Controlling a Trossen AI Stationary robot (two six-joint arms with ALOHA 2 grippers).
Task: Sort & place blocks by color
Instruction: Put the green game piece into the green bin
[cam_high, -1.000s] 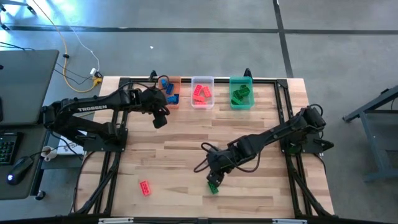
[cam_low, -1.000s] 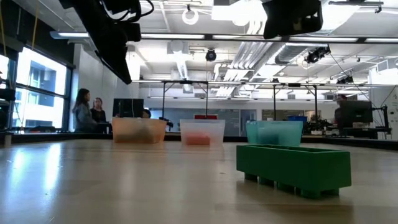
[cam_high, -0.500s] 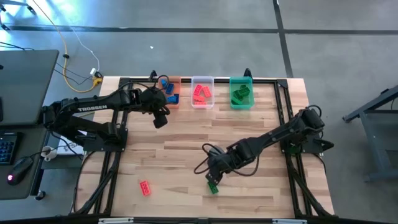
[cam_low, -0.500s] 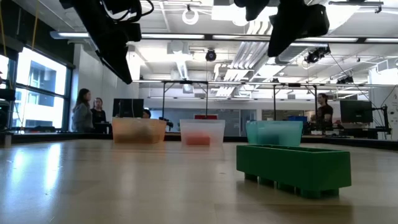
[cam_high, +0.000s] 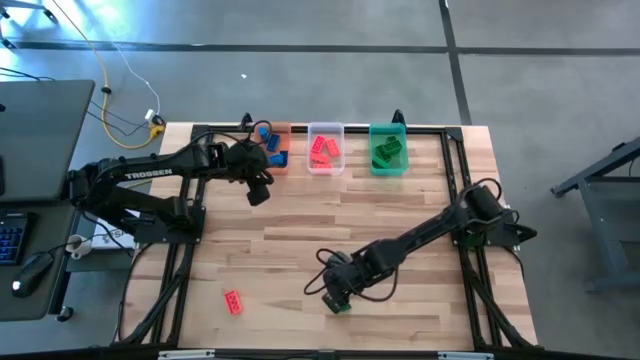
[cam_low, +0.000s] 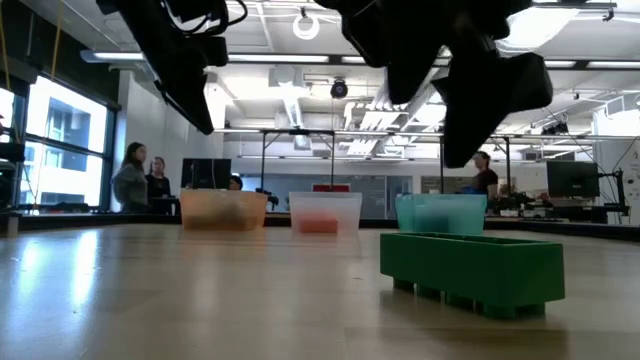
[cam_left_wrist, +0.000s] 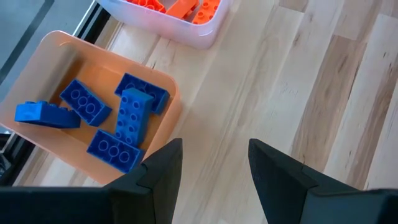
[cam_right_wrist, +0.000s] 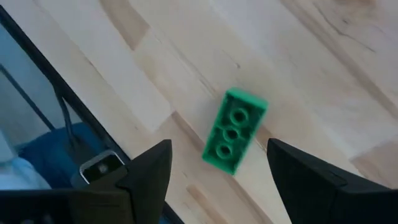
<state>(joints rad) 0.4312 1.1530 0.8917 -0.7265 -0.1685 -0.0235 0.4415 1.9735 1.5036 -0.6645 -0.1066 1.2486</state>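
Green block (cam_high: 341, 304) lies loose at the high view's lower centre, under the right gripper (cam_high: 335, 292). The right wrist view shows the fingers spread, empty, astride it (cam_right_wrist: 234, 130); next, descend and close. Left gripper (cam_left_wrist: 211, 171) hangs part-open, empty.

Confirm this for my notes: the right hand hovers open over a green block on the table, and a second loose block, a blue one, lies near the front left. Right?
Not quite. The right hand does hover open over the green block, but the second loose block is red, not blue, as the high view shows.
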